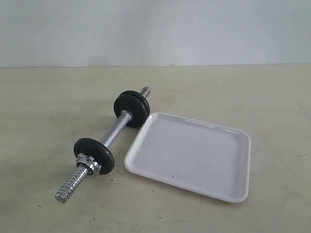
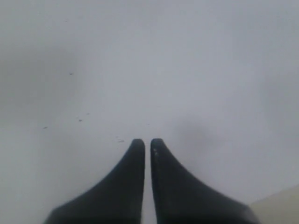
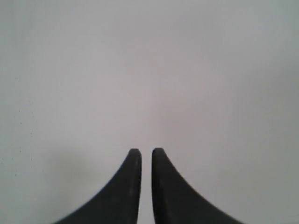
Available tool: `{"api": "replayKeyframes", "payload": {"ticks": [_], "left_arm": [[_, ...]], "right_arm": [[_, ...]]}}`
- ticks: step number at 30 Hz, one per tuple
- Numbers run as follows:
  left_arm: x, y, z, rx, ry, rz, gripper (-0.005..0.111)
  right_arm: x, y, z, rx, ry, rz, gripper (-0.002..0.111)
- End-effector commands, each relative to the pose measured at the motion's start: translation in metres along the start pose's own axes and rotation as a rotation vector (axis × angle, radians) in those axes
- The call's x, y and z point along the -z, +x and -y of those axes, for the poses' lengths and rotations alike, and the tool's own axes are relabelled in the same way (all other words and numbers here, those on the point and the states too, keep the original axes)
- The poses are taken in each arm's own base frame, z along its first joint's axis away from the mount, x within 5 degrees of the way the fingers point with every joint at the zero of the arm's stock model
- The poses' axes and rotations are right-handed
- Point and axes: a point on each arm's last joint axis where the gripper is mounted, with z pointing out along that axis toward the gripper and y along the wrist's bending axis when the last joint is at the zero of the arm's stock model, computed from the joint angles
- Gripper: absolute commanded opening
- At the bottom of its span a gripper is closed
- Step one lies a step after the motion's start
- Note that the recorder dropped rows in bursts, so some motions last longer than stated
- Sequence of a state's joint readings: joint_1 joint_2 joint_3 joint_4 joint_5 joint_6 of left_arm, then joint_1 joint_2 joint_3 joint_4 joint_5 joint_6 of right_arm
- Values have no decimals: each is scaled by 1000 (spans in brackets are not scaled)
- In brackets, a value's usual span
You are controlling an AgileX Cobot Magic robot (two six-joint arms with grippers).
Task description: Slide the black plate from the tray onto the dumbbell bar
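**A:** So, which way does the plate lie from either pincer?

**B:** That cannot be told. The left pincer (image 2: 147,142) has its two dark, curved fingers drawn together on nothing, and it faces only a blurred pale surface. The right pincer (image 3: 146,151) is the same, with a thin slit between its fingers and nothing held. Neither pincer appears in the exterior view.

**A:** Then where is the plate?

**B:** It is not in the tray (image 1: 146,167), a glossy white shallow rectangle with rounded corners that holds nothing. One black plate (image 1: 94,155), matte and round, sits on the dumbbell bar (image 1: 112,133) behind a silver collar nut (image 1: 87,162). At the other end is a thicker black stack (image 1: 132,108), which looks like two discs face to face. The task looks done.

**A:** How does the bar's long axis run?

**B:** It runs diagonally across the beige worktop (image 1: 43,97), beside the tray's edge. The bar is smooth chrome in the middle, with coarse thread showing at both tips.

**A:** Which arm is nearer?

**B:** I judge the left arm nearer the bar and the right arm nearer the tray, going only by the side each arm works on.
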State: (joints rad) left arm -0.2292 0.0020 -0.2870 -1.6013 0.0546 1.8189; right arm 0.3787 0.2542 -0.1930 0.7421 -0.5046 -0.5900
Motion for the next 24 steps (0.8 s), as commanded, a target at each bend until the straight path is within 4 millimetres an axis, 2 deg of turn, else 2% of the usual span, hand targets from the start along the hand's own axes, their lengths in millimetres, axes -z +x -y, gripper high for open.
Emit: {"api": "replayKeyframes", "payload": {"ticks": [1,7,11,16,24], "left_arm": [[1,1,9,-21,96,16,4],[0,4,3,13,27,-5,4],[0,4,3,18,26,-5,4],[0,4,1,-7,-34,-20,4],[0,6,-5,-71,-241,-67,4]], "right_arm": [[-12,15,-2,-53,20,-85,6],[-23,28,-3,-150,63,-152,6],[-23,36,-6,-296,50,-227,6],[-23,36,-6,-302,49,-232,6],[-23,36,-6,-302,49,-232,6]]}}
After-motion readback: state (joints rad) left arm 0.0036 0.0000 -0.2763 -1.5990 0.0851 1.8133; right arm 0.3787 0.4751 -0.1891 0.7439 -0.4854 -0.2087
